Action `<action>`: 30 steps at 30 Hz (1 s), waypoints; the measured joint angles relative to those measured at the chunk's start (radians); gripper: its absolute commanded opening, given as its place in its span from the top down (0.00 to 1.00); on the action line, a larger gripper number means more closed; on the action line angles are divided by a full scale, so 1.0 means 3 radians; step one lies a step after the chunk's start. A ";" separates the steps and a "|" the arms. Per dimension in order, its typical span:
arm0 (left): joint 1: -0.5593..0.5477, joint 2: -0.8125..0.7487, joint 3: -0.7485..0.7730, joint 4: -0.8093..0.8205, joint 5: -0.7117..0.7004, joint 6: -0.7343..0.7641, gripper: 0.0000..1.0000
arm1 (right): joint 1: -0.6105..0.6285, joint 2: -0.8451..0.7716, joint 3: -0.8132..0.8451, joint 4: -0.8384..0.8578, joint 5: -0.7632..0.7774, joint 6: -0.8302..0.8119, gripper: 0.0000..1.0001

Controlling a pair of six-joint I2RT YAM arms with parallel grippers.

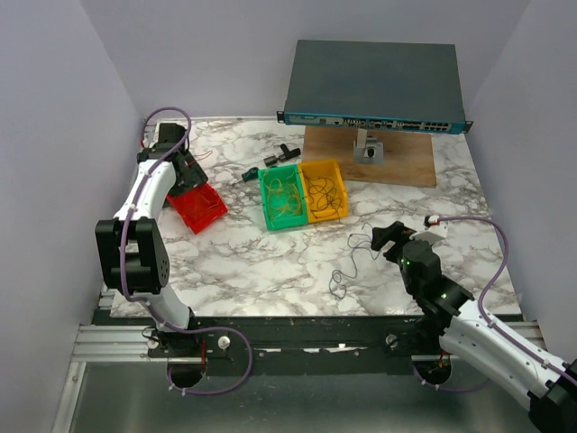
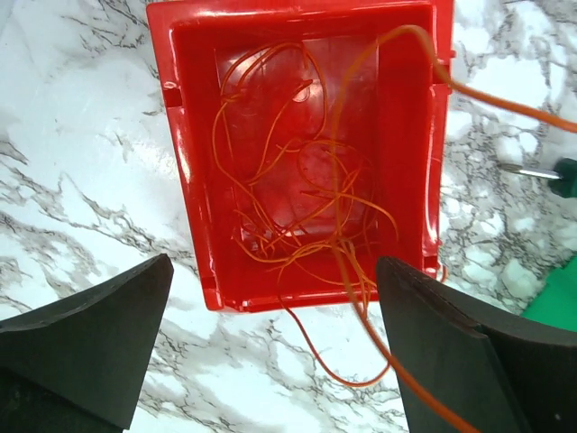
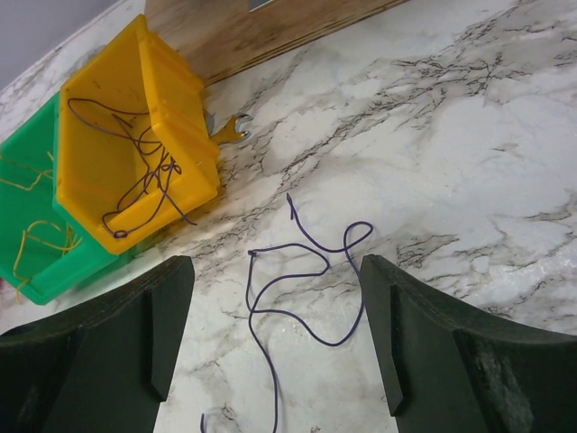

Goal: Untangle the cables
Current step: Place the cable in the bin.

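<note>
Wires lie in three small bins and loose on the marble worktop [image 1: 270, 262]. At the left, the left pincer [image 2: 272, 262] hovers over a red bin [image 2: 410, 135] with its fingers spread wide and nothing gripped between them. The red bin holds a loose heap of orange wires [image 2: 306, 194]. A few strands trail over its rim onto the marble, and one runs close past a finger; I cannot tell whether it touches. Near the middle of the worktop a green bin [image 3: 81, 271] and a yellow bin [image 3: 171, 90] stand side by side, touching, the green one on the left. Thin yellow wires [image 3: 41, 236] lie in the green bin and dark purple wires [image 3: 144, 176] in the yellow one. The right pincer [image 3: 275, 262] hangs at the near right, also opened wide and holding nothing, above a loose purple wire [image 3: 297, 245] that curls on the bare marble between its fingers. A small wrench [image 3: 230, 131] lies just beside the yellow bin, and a screwdriver [image 1: 248, 174] lies to the left of the green bin. At the far side a network switch [image 1: 374, 81] stands raised over a wooden board [image 1: 406, 158].
</note>
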 measured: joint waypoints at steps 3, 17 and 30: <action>0.0043 -0.0100 -0.0023 0.0024 0.0098 0.0014 0.02 | 0.0000 0.0000 0.0000 0.0000 -0.0001 0.0000 0.18; 0.0223 -0.0205 -0.0181 -0.0418 0.0660 0.0042 0.02 | 0.0000 0.0000 -0.0001 0.0001 -0.0006 0.0001 0.18; -0.0017 0.0286 0.0259 -0.1350 0.0006 0.0670 0.01 | 0.0000 0.0000 -0.0003 0.0003 -0.0034 -0.0003 0.18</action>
